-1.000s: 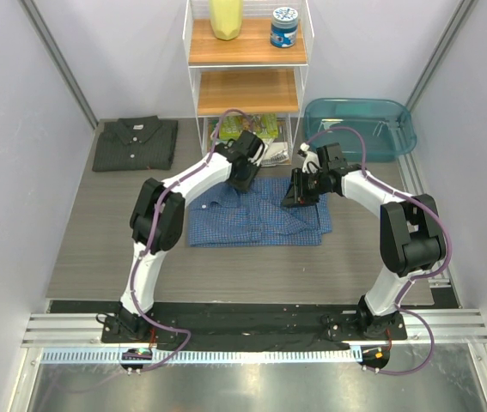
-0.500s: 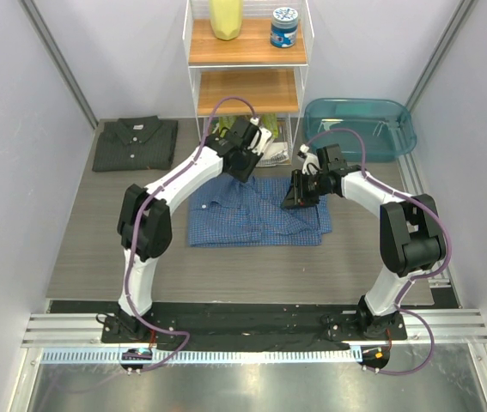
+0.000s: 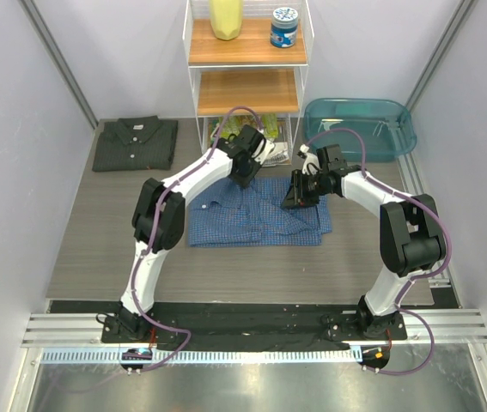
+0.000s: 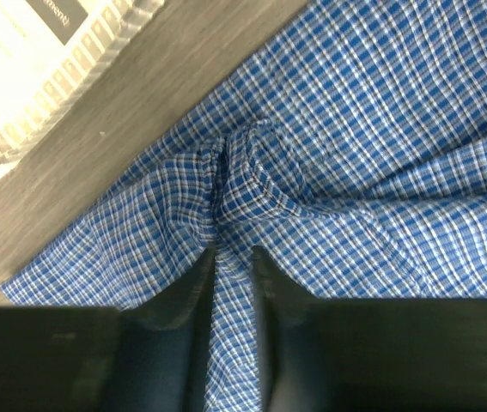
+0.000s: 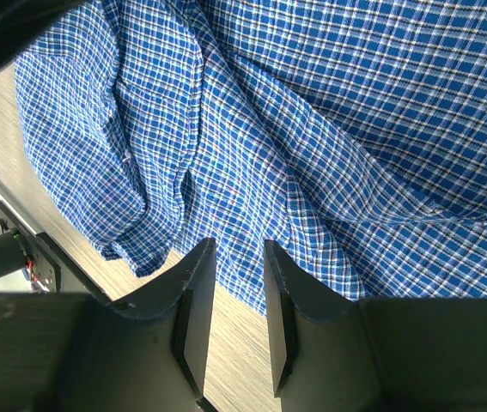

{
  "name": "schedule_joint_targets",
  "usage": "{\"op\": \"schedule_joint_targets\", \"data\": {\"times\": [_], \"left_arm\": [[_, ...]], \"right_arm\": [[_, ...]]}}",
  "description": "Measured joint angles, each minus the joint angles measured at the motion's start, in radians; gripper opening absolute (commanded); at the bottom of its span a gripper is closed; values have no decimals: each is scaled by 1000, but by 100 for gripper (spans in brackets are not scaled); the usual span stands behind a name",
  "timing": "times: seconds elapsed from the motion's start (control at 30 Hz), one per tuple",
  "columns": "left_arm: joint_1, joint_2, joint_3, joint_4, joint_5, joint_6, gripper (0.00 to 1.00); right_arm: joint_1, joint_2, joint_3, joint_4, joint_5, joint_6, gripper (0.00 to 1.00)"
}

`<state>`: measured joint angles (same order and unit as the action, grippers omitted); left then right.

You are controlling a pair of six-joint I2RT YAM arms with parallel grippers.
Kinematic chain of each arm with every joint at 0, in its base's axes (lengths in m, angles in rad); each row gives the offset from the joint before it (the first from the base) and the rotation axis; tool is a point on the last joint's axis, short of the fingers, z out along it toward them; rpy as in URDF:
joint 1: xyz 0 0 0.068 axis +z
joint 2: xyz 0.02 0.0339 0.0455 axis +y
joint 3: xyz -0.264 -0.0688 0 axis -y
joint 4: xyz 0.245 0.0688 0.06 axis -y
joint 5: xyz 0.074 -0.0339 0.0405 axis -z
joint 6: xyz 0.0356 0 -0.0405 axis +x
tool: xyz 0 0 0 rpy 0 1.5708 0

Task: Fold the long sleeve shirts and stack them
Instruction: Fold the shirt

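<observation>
The blue checked shirt (image 3: 256, 215) lies partly folded and rumpled in the middle of the table. My left gripper (image 3: 245, 170) is at its far edge, and in the left wrist view the gripper (image 4: 230, 262) is slightly open and closing just short of a ridge of the blue cloth (image 4: 355, 129). My right gripper (image 3: 299, 196) is over the shirt's right part. In the right wrist view it (image 5: 236, 283) stands open a little above the cloth's edge (image 5: 312, 129), with nothing between the jaws. The dark charcoal shirt (image 3: 136, 142) lies folded at the far left.
A wire and wood shelf unit (image 3: 245, 86) stands at the back centre, with packets (image 3: 252, 129) under it close to my left gripper. A teal tub (image 3: 359, 127) sits at the back right. Grey walls close in both sides.
My left arm swung back toward the shelf and returned, with its gripper staying at the blue shirt's far edge. The right arm has not moved.
</observation>
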<state>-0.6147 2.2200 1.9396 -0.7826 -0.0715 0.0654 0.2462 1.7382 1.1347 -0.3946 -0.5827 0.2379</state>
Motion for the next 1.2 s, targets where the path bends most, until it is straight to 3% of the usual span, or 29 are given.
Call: {"op": "schedule_joint_targets", "data": {"times": [0.17,0.43,0.47,0.53,1.2], "left_arm": [[0,26,38,1,-3,3,0],[-4,27,80,4,-3,3,0],[-6,27,84,4,-3,3,5],[-9,27,89,4,-6,4,26],[-13,65,78,-2,-55,22,33]], "right_arm": [[0,0,0,0,0,0,34],[-3,0,-2,0,0,0,34],[-4,0,-2,0,0,0,34],[-5,0,-2,0,0,0,34],[-8,0,-7,-3,-6,0,35]]}}
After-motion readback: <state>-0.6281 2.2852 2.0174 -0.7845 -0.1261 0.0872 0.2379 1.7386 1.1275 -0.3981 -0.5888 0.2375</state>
